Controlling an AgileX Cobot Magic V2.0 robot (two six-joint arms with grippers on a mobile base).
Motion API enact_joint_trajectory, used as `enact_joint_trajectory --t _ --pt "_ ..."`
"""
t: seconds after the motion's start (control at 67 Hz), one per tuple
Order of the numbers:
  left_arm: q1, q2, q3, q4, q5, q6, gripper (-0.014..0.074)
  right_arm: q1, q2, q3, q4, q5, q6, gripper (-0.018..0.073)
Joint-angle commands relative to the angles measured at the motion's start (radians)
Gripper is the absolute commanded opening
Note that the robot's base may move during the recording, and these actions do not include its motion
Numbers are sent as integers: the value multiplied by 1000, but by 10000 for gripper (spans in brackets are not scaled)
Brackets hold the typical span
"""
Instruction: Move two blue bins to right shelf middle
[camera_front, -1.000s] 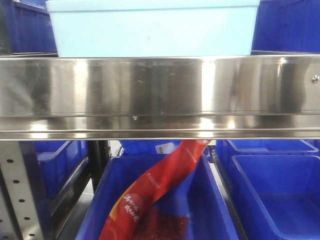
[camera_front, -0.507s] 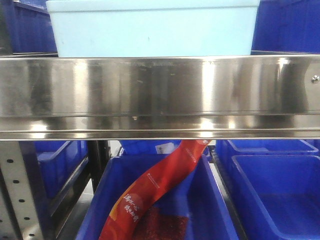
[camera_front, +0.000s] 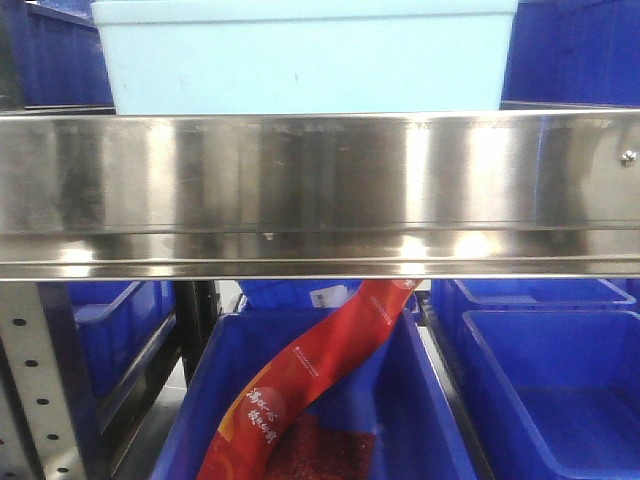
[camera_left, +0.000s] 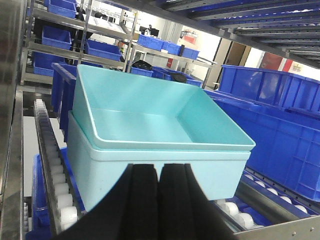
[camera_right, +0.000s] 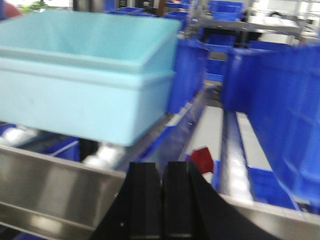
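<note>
Steel rail hides the nested blue bins' base — tops cropped.

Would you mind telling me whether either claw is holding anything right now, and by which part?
Nothing is held. The left claw and right claw are both shut and empty, short of the nested light-blue bins.

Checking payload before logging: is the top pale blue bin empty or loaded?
Empty. The left wrist view looks into the upper bin, nested in the lower bin; its floor and walls are bare. The lower bin's inside is hidden.
</note>
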Motion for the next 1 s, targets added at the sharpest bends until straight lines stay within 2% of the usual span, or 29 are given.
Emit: enact_joint_trajectory --t 0.0,0.149,0.403,0.985 --pt "-7 -5 0 -2 -12 4 -111 -28 -61 53 19 -25 -17 -163" --pt "-7 -5 0 -2 -12 4 -111 -72 -179 140 22 -25 -17 -163" --pt "-7 -5 0 -2 -7 4 -111 -156 -179 140 23 -28 -17 -163" --pt "-7 -5 0 -2 -7 4 -111 -156 -179 140 23 -30 -17 -163"
